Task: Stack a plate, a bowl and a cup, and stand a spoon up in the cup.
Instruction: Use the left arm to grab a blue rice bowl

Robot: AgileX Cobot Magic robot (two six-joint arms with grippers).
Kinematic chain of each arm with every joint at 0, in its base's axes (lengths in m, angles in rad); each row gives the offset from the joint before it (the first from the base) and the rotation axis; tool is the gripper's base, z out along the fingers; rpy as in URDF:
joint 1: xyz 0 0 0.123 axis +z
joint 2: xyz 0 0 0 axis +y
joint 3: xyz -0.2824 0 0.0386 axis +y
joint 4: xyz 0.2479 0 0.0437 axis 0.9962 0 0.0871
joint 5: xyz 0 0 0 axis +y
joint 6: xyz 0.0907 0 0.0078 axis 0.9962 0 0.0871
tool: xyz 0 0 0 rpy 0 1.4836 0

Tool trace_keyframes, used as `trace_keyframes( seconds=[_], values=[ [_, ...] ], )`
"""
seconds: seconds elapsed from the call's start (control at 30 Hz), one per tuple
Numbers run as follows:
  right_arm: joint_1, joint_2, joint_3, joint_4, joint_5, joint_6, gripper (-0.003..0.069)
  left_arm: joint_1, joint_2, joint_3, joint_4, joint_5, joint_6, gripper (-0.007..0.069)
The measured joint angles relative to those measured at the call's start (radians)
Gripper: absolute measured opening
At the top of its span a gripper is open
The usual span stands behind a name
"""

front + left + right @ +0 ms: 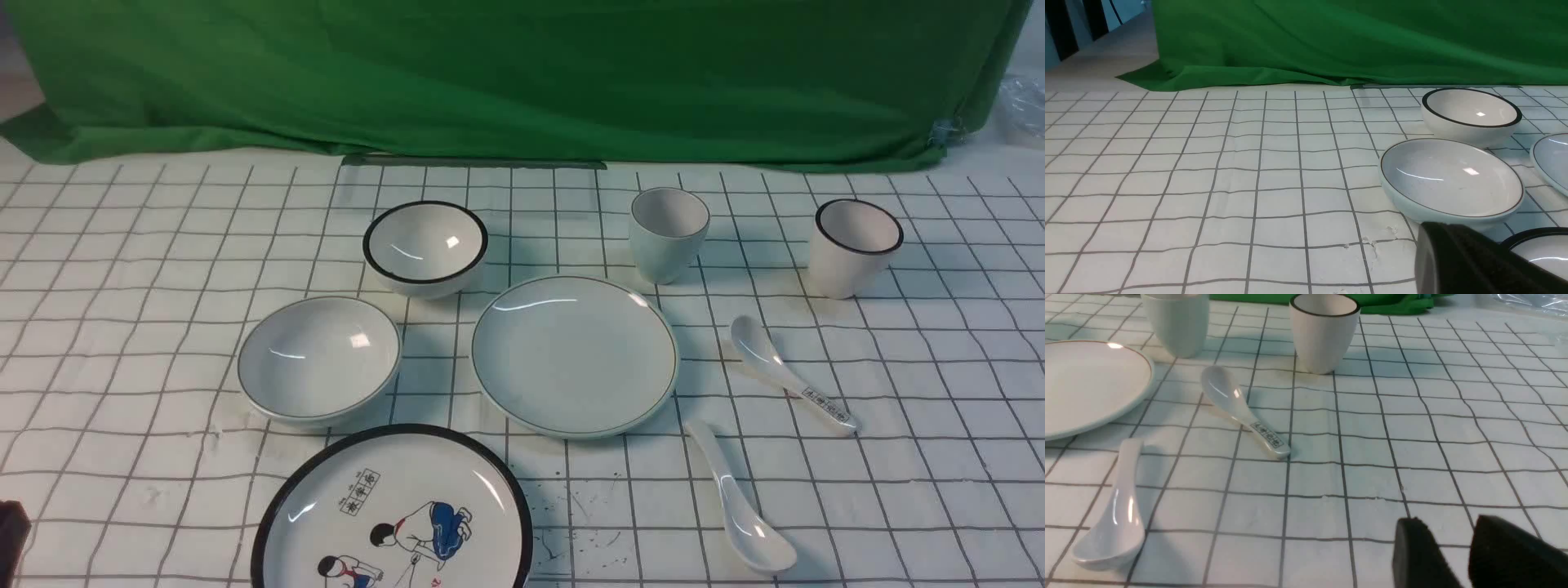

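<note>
The plain pale greenish-white round plate (571,355) lies at the centre of the front view. The wide shallow pale bowl (318,358) sits left of it, the small handleless pale cup (668,237) to its upper right, and the plain glossy white ceramic spoon (739,510) to its lower right. The right gripper (1453,528) holds its black pads slightly apart with nothing between them. The left gripper (1453,253) is shut.
</note>
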Motion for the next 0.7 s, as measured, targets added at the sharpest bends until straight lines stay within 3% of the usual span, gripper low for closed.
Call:
trace_keyframes(
  seconds=[0.7],
  values=[
    [0.0, 0.0, 0.0, 0.0, 0.0, 0.0, 0.0239, 0.0, 0.0, 0.0, 0.015, -0.009, 0.0, 0.0004]
  ],
)
